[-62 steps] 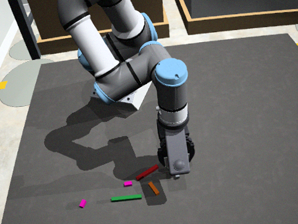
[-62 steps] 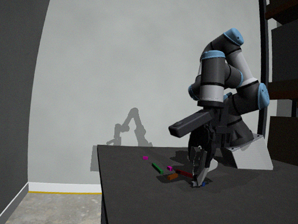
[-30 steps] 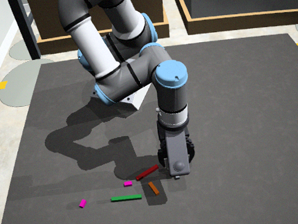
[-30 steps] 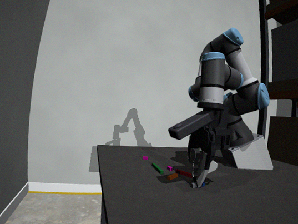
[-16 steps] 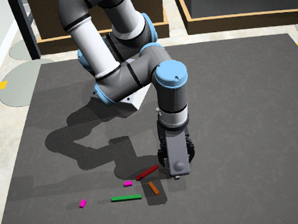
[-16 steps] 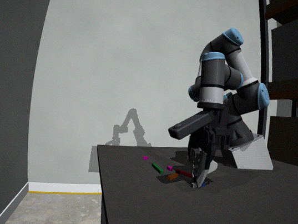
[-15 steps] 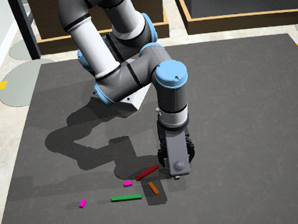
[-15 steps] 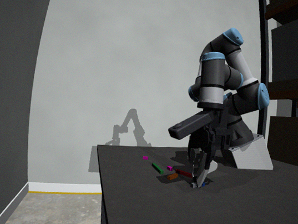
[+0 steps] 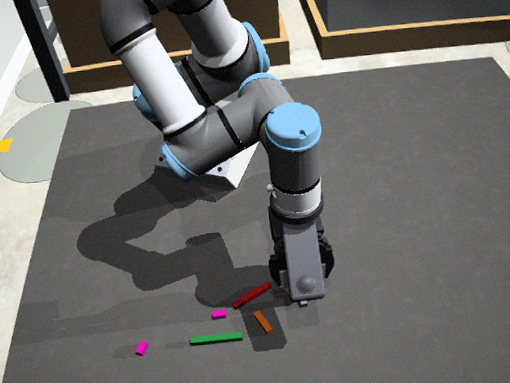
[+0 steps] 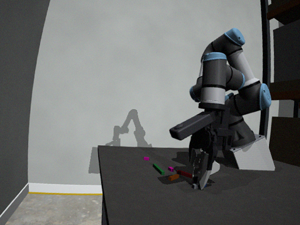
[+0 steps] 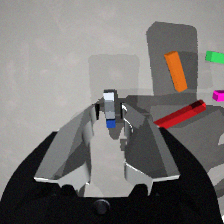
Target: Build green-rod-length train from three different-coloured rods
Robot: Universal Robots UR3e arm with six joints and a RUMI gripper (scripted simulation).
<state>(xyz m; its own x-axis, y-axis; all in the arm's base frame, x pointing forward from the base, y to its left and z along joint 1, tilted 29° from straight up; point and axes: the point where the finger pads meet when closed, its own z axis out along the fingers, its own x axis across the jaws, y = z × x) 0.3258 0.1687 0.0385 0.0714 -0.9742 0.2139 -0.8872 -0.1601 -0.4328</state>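
Observation:
The grey rod lies between the fingertips of my gripper. The fingers are slightly open, with a narrow gap on each side of the rod. The blue rod is in line with the grey rod's arm-side end, touching or almost touching it. The orange rod lies apart and slanted. The green rod lies beyond it. The gripper hides the blue rod in the top view.
The red rod lies slanted between the gripper and one magenta rod. A second magenta rod lies beyond the green rod's far end.

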